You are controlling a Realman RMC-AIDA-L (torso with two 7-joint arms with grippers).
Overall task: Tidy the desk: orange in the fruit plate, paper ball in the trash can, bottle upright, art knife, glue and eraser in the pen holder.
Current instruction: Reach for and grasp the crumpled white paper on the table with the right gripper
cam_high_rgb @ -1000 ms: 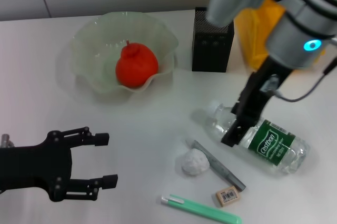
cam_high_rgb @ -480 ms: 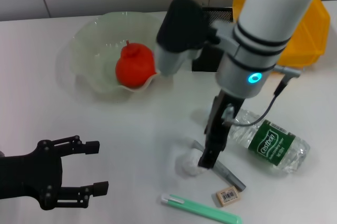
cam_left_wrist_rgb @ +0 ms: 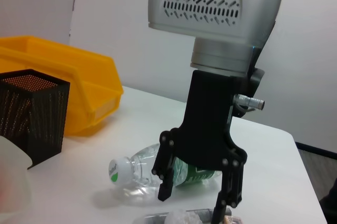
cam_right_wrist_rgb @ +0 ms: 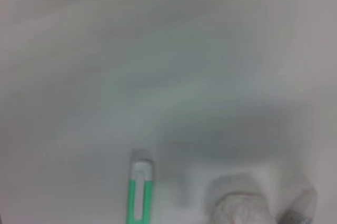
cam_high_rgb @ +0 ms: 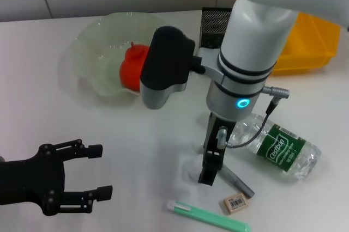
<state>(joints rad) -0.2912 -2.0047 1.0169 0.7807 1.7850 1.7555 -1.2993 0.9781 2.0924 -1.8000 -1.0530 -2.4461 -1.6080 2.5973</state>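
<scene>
Head view, from 9 o'clock to 3 o'clock. The left gripper (cam_high_rgb: 103,177) hovers at 8 o'clock above the white table (cam_high_rgb: 32,68), jaws spread wide and holding nothing. At 11 o'clock the translucent fruit plate (cam_high_rgb: 90,44) contains the orange (cam_high_rgb: 130,66), partly hidden by the right arm. At 12 o'clock the black mesh pen holder (cam_high_rgb: 212,22) stands behind that arm; its contents cannot be seen. At 1 o'clock sits a yellow bin (cam_high_rgb: 308,44). Near centre the right gripper (cam_high_rgb: 210,172) points down over the paper ball (cam_left_wrist_rgb: 181,217), which the head view hides almost entirely; the left wrist view shows the jaws parted, one on each side of the ball and not closed on it. Lying at 5 o'clock are the green art knife (cam_high_rgb: 210,217), the grey glue stick (cam_high_rgb: 237,180) and the eraser (cam_high_rgb: 235,203), whose printed label is unreadable. At 4 o'clock the bottle (cam_high_rgb: 275,147) lies on its side, its green label's white lettering too small to read. The right wrist view adds the knife's tip beside the ball.
</scene>
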